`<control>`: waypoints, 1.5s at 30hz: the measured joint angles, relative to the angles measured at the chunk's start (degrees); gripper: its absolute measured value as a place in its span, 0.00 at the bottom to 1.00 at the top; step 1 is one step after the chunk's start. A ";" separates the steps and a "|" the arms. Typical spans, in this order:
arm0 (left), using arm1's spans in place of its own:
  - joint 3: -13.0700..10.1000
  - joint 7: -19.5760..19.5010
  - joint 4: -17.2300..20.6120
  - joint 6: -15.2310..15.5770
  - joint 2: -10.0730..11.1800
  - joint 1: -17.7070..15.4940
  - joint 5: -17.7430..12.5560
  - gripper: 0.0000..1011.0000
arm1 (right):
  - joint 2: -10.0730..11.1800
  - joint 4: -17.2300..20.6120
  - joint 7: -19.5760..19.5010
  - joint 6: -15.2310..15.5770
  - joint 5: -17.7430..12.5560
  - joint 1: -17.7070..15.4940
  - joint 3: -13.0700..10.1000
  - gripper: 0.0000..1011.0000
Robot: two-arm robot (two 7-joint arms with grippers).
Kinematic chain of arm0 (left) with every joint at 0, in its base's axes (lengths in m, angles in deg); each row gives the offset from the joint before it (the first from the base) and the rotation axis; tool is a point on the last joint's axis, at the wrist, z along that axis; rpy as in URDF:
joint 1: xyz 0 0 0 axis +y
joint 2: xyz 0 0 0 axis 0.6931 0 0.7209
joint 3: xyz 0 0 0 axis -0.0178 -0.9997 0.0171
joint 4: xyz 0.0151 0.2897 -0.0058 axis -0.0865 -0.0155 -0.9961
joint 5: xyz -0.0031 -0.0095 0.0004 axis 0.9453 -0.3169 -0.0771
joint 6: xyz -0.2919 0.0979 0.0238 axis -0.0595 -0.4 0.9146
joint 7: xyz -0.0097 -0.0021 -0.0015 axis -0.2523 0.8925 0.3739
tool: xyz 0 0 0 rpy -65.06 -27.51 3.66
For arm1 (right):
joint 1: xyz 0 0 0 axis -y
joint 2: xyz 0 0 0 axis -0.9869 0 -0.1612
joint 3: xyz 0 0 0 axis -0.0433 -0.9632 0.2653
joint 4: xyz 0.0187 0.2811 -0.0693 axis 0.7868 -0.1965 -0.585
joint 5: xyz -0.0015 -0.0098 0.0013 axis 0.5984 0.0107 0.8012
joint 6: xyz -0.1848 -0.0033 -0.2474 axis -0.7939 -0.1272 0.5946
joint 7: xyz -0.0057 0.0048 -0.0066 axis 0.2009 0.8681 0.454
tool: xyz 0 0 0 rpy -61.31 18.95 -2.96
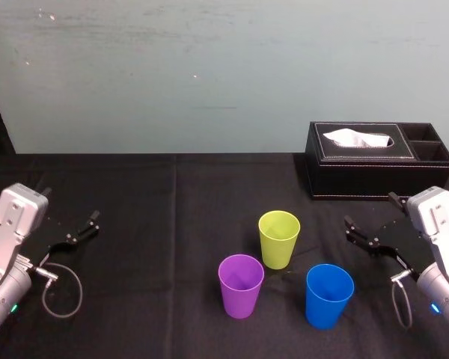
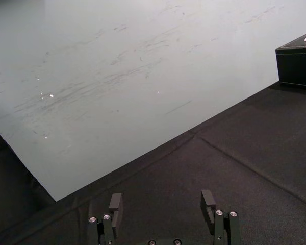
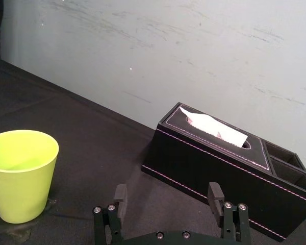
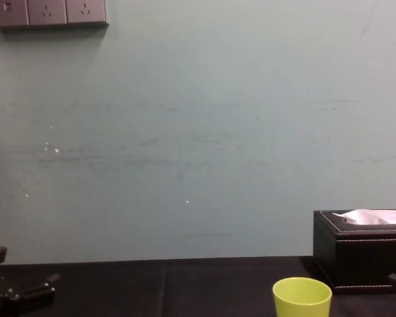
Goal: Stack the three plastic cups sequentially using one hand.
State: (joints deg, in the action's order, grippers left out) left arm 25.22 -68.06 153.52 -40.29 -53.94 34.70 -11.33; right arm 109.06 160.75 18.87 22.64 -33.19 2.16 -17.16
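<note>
Head view: lime-yellow tapered plastic cup point(image 1: 278, 238), purple plastic cup point(image 1: 241, 285) and blue plastic cup point(image 1: 329, 295) stand separate, mouths up, mid black table point(image 1: 157, 224), with the right claw point(image 1: 370, 215) near them.

Wrist views: left claw point(image 2: 162, 201) and right claw both spread, empty.

Cups look light and slick (thin walls, probably), so I'd pinch a rim wall.

Soft, even light, perhaps from overhead, leaves tiny glints on the wall point(image 1: 209, 75) and faint shadows.
</note>
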 joint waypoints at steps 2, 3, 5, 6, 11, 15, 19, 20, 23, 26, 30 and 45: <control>0.00 0.00 0.00 0.00 0.00 0.00 0.00 0.99 | 0.00 0.00 0.00 0.00 0.00 0.00 0.00 0.99; 0.00 0.00 0.00 0.00 0.00 0.00 0.00 0.99 | 0.00 0.00 0.00 0.00 0.00 0.00 0.00 0.99; 0.00 0.00 0.00 0.00 0.00 0.00 0.00 0.99 | 0.00 0.00 0.00 0.00 0.00 0.00 0.00 0.99; 0.00 0.00 0.00 0.00 0.00 0.00 0.00 0.99 | 0.00 0.00 0.00 0.00 0.00 0.00 0.00 0.99; 0.00 0.00 0.00 0.00 0.00 0.00 0.00 0.99 | 0.00 0.00 0.00 0.00 0.00 0.00 0.00 0.99; 0.00 0.00 0.00 0.00 0.00 0.00 0.00 0.99 | 0.00 0.00 0.00 0.00 0.00 0.00 0.00 0.99; 0.00 0.00 0.00 0.00 0.00 0.00 0.00 0.99 | 0.00 0.00 0.00 0.00 0.00 0.00 0.00 0.99; 0.00 0.00 0.00 0.00 0.00 0.00 0.00 0.99 | 0.00 0.00 0.00 0.00 0.00 0.00 0.00 0.99; 0.00 0.00 0.00 0.00 0.00 0.00 0.00 0.99 | 0.00 0.00 0.00 0.00 0.00 0.00 0.00 0.99; 0.00 0.00 0.00 0.00 0.00 0.00 0.00 0.99 | 0.00 0.00 0.00 0.00 0.00 0.00 0.00 0.99; 0.00 0.00 0.00 0.00 0.00 0.00 0.00 0.99 | 0.00 0.00 0.00 0.00 0.00 0.00 0.00 0.99; 0.00 0.00 0.00 0.00 0.00 0.00 0.00 0.99 | 0.00 0.00 0.00 0.00 0.00 0.00 0.00 0.99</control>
State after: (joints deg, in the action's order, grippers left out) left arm 25.22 -68.06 153.52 -40.29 -53.94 34.70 -11.33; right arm 109.05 160.75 18.87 22.65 -33.19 2.16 -17.16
